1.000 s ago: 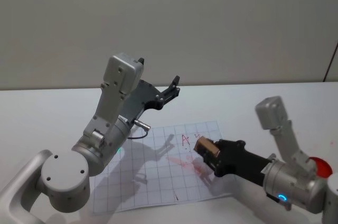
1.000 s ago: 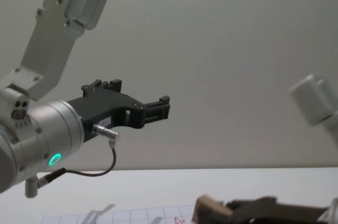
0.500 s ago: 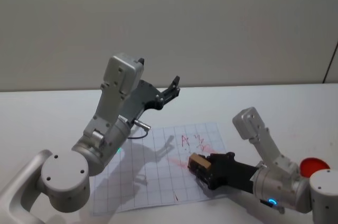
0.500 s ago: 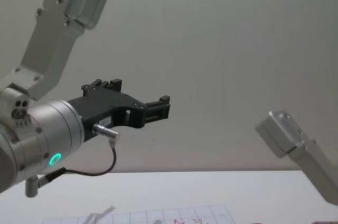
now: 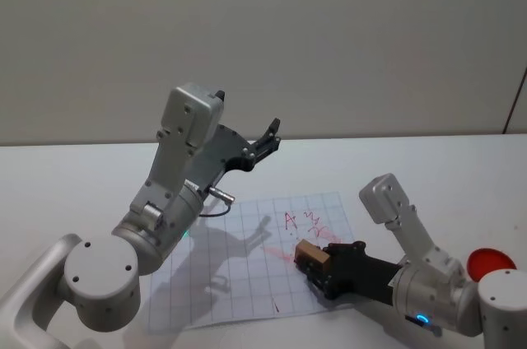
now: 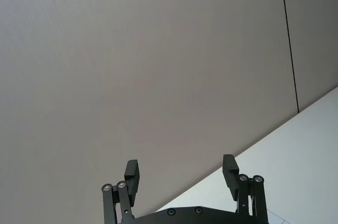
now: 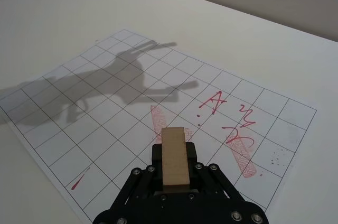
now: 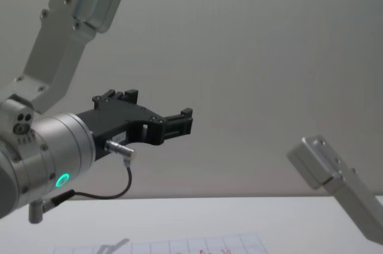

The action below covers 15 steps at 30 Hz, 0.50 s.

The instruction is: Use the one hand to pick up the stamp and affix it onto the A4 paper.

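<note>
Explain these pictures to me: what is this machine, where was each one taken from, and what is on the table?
This is a robot with two silver-grey metal arms, each ending in a black two-finger plastic gripper. One picture looks down from its head, one forward from its chest, one from each wrist. On the white table lies a white sheet of paper printed with a grid, bearing red scribbles and stamped prints. The right gripper is shut on a small tan wooden block, the stamp, held low over the sheet; whether it touches, I cannot tell. The left gripper hangs open in the air, idle. A red round thing sits on the table's right side.
</note>
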Each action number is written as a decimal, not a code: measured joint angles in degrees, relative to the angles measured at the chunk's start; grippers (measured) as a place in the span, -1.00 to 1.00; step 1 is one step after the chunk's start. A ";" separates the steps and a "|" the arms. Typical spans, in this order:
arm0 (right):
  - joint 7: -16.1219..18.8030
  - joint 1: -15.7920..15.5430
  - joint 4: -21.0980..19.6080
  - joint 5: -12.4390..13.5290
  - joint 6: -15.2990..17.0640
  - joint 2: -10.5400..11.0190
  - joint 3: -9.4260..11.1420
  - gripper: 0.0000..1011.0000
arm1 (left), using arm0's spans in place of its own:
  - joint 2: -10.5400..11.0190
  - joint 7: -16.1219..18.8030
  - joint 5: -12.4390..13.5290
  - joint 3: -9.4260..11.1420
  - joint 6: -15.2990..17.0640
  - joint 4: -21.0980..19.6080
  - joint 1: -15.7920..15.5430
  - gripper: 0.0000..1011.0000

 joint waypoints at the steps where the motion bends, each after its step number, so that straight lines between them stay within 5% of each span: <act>1: -0.24 0.04 0.10 0.21 -0.26 -0.05 0.00 -0.56 | 0.00 0.00 0.00 0.00 0.00 0.00 0.00 0.98; 15: -6.67 0.39 -2.63 7.12 -5.00 -0.12 1.70 -0.56 | 0.00 0.00 0.00 0.00 0.00 0.00 0.00 0.98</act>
